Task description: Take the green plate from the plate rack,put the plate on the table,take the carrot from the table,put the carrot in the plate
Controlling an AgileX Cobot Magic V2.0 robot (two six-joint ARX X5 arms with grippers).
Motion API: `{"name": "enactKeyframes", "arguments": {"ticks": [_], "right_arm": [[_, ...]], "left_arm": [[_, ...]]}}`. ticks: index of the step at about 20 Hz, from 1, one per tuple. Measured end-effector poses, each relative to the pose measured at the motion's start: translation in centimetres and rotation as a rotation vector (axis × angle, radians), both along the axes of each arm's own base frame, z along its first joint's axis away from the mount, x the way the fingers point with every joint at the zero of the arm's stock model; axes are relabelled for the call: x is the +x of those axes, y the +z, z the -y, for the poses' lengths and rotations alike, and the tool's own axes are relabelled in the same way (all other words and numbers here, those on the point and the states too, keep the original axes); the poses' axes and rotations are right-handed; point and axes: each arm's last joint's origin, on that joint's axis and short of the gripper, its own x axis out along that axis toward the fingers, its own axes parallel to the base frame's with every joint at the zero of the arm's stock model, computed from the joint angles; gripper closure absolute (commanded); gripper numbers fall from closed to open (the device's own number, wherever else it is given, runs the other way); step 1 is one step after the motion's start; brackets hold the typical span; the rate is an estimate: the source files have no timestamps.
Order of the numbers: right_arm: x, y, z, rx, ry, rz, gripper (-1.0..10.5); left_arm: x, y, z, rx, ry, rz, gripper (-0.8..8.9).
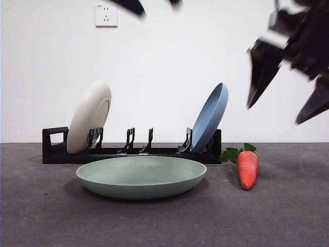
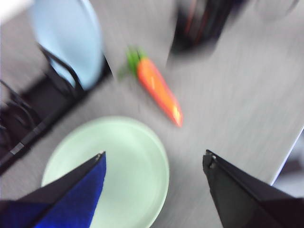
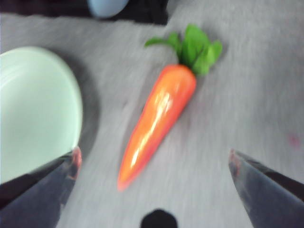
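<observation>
The green plate [image 1: 141,176] lies flat on the table [image 1: 46,216], just in front of the plate rack [image 1: 131,152], which holds a cream-white plate [image 1: 90,122] near its handle end and a blue plate [image 1: 209,117] at the other. The carrot [image 1: 247,168] rests on the table at the green plate's three o'clock, apart from its rim, leaves toward the rack. The right gripper [image 1: 288,103] hangs above the carrot at about one o'clock, jaws spread wide and empty. The left gripper [image 2: 154,164], jaws likewise apart, holds nothing, above the green plate.
</observation>
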Motion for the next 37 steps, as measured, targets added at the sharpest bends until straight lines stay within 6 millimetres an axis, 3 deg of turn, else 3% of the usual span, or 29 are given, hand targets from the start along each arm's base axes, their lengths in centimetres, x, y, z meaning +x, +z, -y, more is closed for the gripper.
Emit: {"name": "enactKeyframes", "arguments": {"ticks": [3, 7, 14, 18, 21, 25, 28, 31, 33, 35, 37], "right_arm": [[2.1, -2.0, -1.5, -0.035, -0.048, 0.054, 2.9], [4.0, -4.9, -2.8, -0.054, -0.081, 0.070, 2.9], [5.8, -9.0, -3.4, -0.082, -0.135, 0.043, 3.7], [5.9, -9.1, -3.4, -0.082, -0.144, 0.043, 7.6], [5.9, -9.1, -3.4, -0.079, -0.142, 0.041, 9.5], [5.8, -9.1, -3.4, -0.081, -0.141, 0.034, 9.6], [5.0, -7.6, -3.5, -0.084, -0.133, 0.030, 9.6], [2.6, -2.3, -4.8, -0.028, -0.080, 0.156, 9.6], [0.8, 0.5, -6.9, 0.030, -0.004, 0.263, 9.6], [-0.2, 1.1, -9.7, 0.084, 0.076, 0.327, 9.6], [-0.7, 0.4, -12.7, 0.132, 0.143, 0.358, 9.6]], "left_arm": [[-1.9, 2.6, -3.2, -0.131, 0.022, 0.031, 4.68], [-3.6, 4.1, -5.9, -0.227, 0.039, 0.045, 4.68], [-4.3, 4.2, -7.0, -0.249, 0.057, 0.017, 4.68], [-4.3, 4.1, -7.1, -0.235, 0.059, 0.010, 4.68], [-4.3, 4.1, -7.1, -0.235, 0.060, 0.010, 4.68], [-4.3, 4.1, -7.1, -0.234, 0.061, 0.010, 4.68], [-4.3, 4.1, -7.1, -0.234, 0.061, 0.010, 4.68], [-4.3, 4.1, -7.1, -0.234, 0.062, 0.010, 4.68], [-4.3, 4.1, -7.1, -0.233, 0.061, 0.010, 4.68], [-4.3, 4.0, -7.1, -0.232, 0.062, 0.009, 4.68], [-4.3, 4.0, -7.1, -0.231, 0.062, 0.008, 4.68]]}}
